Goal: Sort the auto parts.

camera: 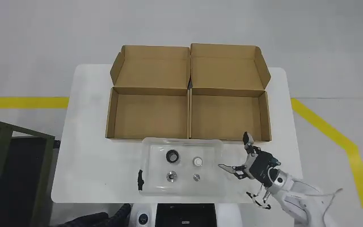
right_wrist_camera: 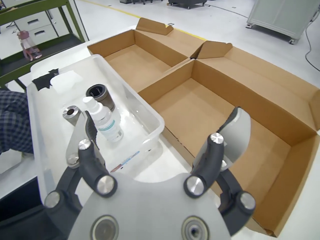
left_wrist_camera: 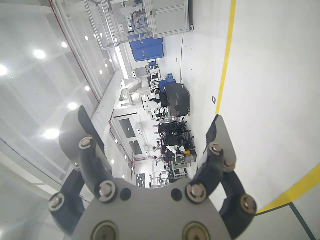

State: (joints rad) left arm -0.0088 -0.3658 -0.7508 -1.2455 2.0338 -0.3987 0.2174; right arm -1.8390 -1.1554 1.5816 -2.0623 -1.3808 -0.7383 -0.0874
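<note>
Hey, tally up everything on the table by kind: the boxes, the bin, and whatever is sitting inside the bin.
Cardboard boxes: 2
Clear bin: 1
Round parts: 3
Spray bottle: 1
Total: 7

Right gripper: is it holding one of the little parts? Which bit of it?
No, it holds nothing. The right gripper is open and empty, next to the clear bin. The left gripper is open and empty too.
</note>
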